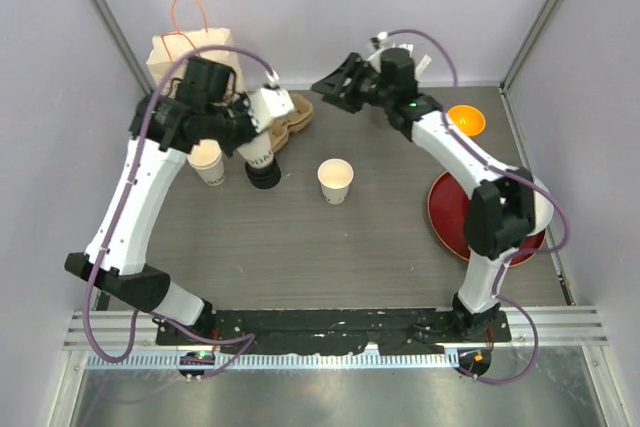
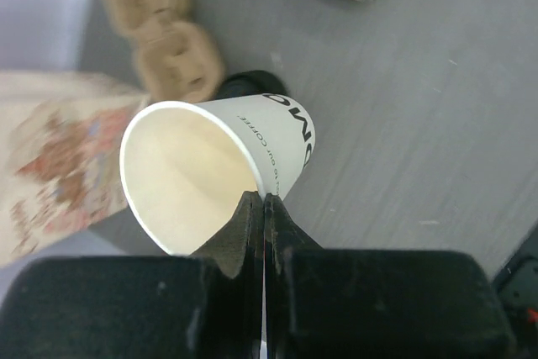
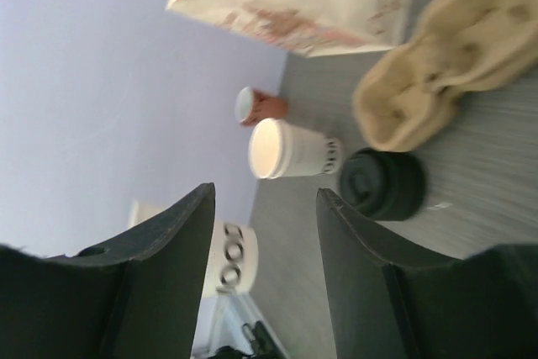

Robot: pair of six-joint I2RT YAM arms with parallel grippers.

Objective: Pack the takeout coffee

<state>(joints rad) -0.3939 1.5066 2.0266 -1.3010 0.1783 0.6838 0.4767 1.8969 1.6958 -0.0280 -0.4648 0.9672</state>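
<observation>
Cream-white takeout coffee cup [image 2: 193, 174] is pinched by its rim in the left gripper [image 2: 263, 201], fingers squeezed tight together on the paper wall. The cup's tipped way over, so the left wrist view looks straight into its pale inside, with black print running down its side. Its base is well above the black lid [image 1: 264, 177], which lies flat on the grey table [image 1: 300, 247]. The cup touches neither the lid nor the table.

The right gripper [image 3: 265, 199] hangs in the air behind the lid and a bit to the right, fingers spread apart, gripping nothing.

Everything else, going off the lid:
- The cardboard drink carrier [image 1: 298, 112] is just behind it.
- The paper bag with orange handles [image 1: 190, 52] is further back and to the left.
- A second cream cup [image 1: 207, 163] is close on the left, half under the left arm.
- A third cup [image 1: 335, 181] stands upright and open, near on the right.
- The red plate [image 1: 445, 212] and orange bowl [image 1: 466, 120] are well off to the right.
- A small pinkish mug [image 3: 262, 107] shows only in the right wrist view, somewhere beyond the lid.
</observation>
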